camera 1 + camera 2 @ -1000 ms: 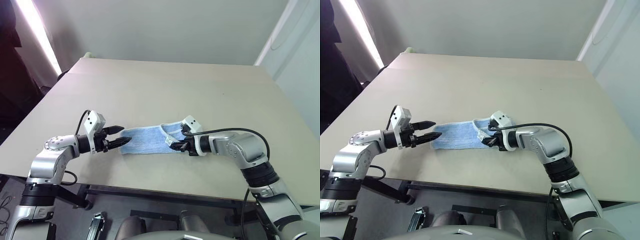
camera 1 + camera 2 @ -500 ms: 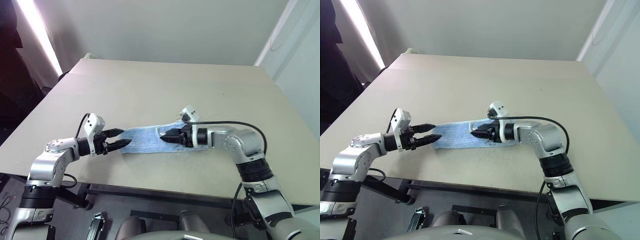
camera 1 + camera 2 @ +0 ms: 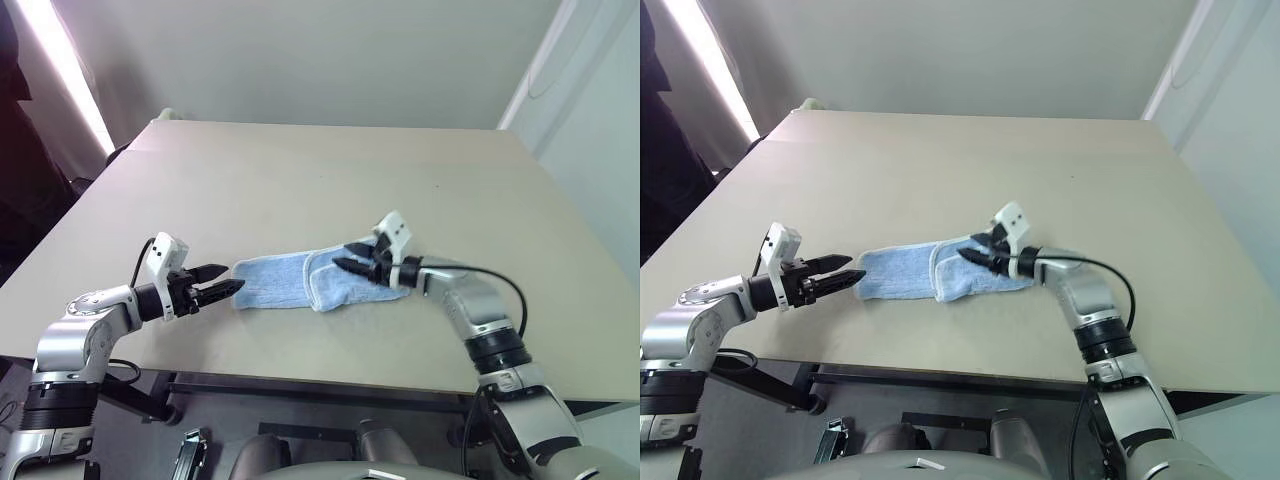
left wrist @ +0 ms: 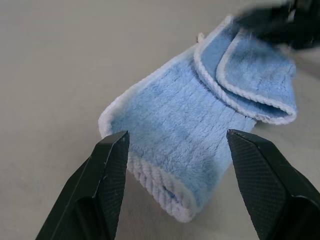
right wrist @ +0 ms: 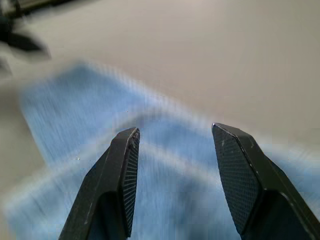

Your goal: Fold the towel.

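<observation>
The light-blue towel (image 3: pixel 275 282) lies flat near the table's front edge, with its right end folded back over itself into a doubled flap (image 3: pixel 350 288). My left gripper (image 3: pixel 228 290) is open and points at the towel's left hem (image 4: pixel 165 192), just short of it, with nothing between its fingers. My right gripper (image 3: pixel 352 257) hovers open over the flap, holding nothing. In the right wrist view its fingers (image 5: pixel 122 170) stand apart above the blurred blue cloth (image 5: pixel 175 200). The left wrist view shows the whitish hem curving around the folded layers (image 4: pixel 250 85).
The beige table (image 3: pixel 330 170) stretches bare behind and to both sides of the towel. Its front edge (image 3: pixel 300 368) runs close below both arms. A pale wall stands behind the table, and a dark area lies off its left side.
My right gripper carried the towel's right end leftward over the cloth, opened and let it drop, leaving the flap folded. My left gripper drew back slightly to the left. The camera view also shifted.
</observation>
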